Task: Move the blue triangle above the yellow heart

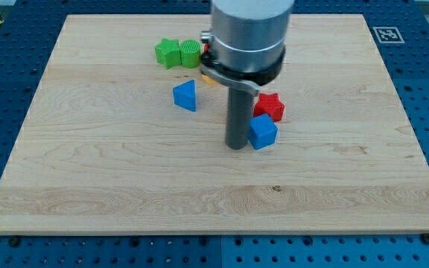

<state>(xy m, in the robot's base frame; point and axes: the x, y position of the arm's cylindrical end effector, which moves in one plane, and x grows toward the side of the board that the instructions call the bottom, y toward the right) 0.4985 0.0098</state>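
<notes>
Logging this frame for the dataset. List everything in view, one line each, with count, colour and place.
wooden board: one, light wood, fills most of the view
green blocks: two, green, touching, near the view's top
blue triangle: one, blue, left of the rod
blue block: one, blue, beside my tip on its right
red block: one, red, just above the blue block
yellow piece: one, mostly hidden behind the arm
my tip: one, dark rod end, near centre

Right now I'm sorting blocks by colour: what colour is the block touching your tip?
Blue; the blue cube beside my tip, camera view.
</notes>
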